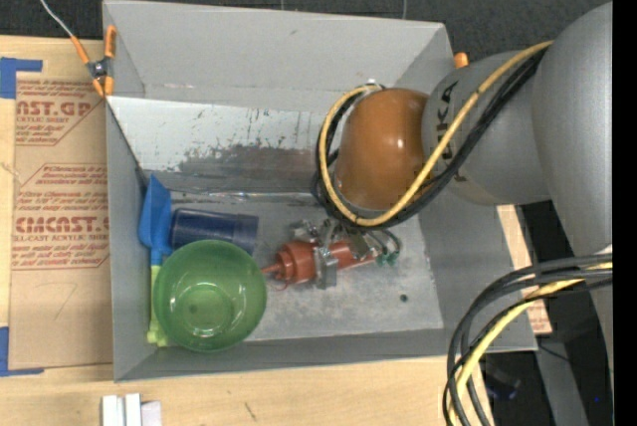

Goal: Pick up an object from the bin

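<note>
Gripper (326, 253) over red object (294, 263), scuffed grey bin (249, 130)

I cannot tell how the gripper (328, 260) meets the red-brown bottle-shaped plastic object (295, 263) lying mid-floor, because the orange domed wrist cover (383, 150) hides the gripper's upper part. The object's right end is lost among metal parts and cables. The round green plastic bowl (209, 300) covers most of a yellow-green item (155, 332), which I cannot identify. The dark blue cylinder (214, 227) lies just right of a light blue flat piece (154, 210). The grey arm (567, 115) runs out of the picture at the right.
</note>
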Available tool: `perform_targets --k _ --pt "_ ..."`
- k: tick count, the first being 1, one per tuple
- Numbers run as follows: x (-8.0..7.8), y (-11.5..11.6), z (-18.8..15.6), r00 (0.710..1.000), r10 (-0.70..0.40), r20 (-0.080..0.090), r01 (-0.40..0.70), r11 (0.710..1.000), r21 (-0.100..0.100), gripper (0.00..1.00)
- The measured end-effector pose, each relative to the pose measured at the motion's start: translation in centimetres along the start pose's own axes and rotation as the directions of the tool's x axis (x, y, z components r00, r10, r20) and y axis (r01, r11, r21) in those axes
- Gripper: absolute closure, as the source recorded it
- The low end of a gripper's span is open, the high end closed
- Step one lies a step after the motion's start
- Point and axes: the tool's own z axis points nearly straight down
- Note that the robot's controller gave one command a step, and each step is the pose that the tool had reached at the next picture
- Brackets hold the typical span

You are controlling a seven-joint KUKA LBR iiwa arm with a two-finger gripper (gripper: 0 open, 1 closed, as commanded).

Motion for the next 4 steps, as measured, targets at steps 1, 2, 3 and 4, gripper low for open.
perform_targets --k 1,2,3,4 --pt "0.3 0.3 -2.1 1.000 -0.009 0.002 0.009 1.000 0.001 1.00" --pt "0.2 -0.8 2.2 1.000 -0.018 0.000 0.018 1.000 -0.002 1.00" --pt "2.3 0.2 -8.0 1.000 -0.013 -0.002 0.013 1.000 0.000 1.00" --pt "0.1 0.7 2.1 0.999 -0.043 0.001 0.043 0.999 -0.003 1.00"
